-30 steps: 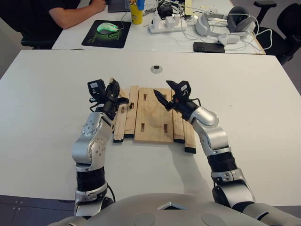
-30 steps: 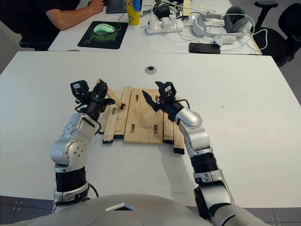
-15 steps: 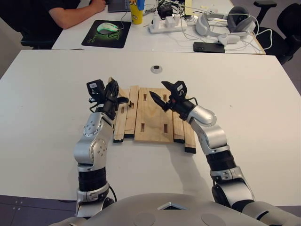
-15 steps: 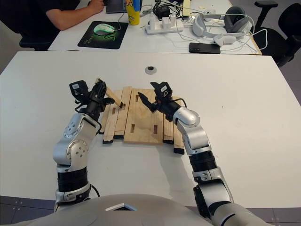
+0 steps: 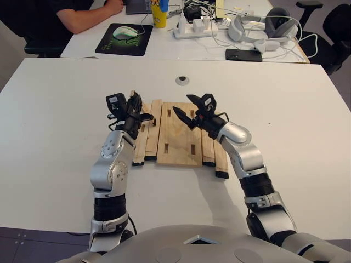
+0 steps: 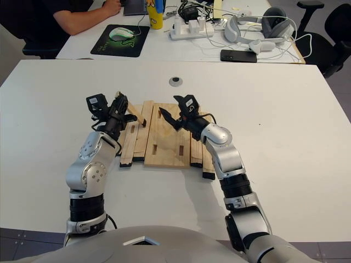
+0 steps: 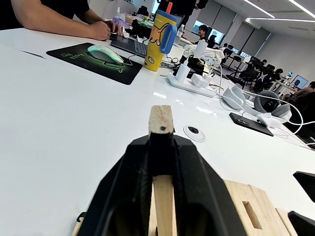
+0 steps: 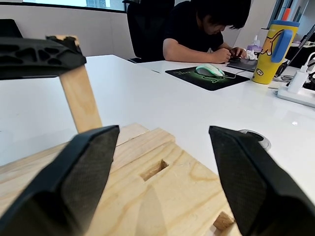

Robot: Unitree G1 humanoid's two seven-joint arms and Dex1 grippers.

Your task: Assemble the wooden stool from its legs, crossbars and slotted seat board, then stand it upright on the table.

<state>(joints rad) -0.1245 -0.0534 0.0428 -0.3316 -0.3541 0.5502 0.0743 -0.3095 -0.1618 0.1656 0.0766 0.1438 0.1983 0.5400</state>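
Note:
The slotted seat board (image 5: 180, 137) lies flat in the middle of the white table (image 5: 60, 109). Loose wooden legs and crossbars lie along its left side (image 5: 140, 147) and its right side (image 5: 215, 156). My left gripper (image 5: 133, 109) is shut on a wooden stick (image 6: 134, 113), which it holds tilted just above the left pieces; the stick's end (image 7: 161, 119) juts past the fingers. Over the board's far half my right gripper (image 5: 184, 116) hangs open with nothing between its fingers (image 8: 86, 162). From the right wrist, the held stick (image 8: 81, 101) shows beyond the board (image 8: 167, 196).
A round cable grommet (image 5: 182, 81) sits in the table beyond the board. A second table behind carries a mouse pad (image 5: 123, 38), a yellow cup (image 5: 159, 15), a phone (image 5: 243, 54) and headphones (image 5: 263, 33); a person sits there. Bare tabletop lies left and right.
My left gripper has shifted slightly right toward the board with the stick still in it. My right gripper has moved a little left and farther over the board, staying open.

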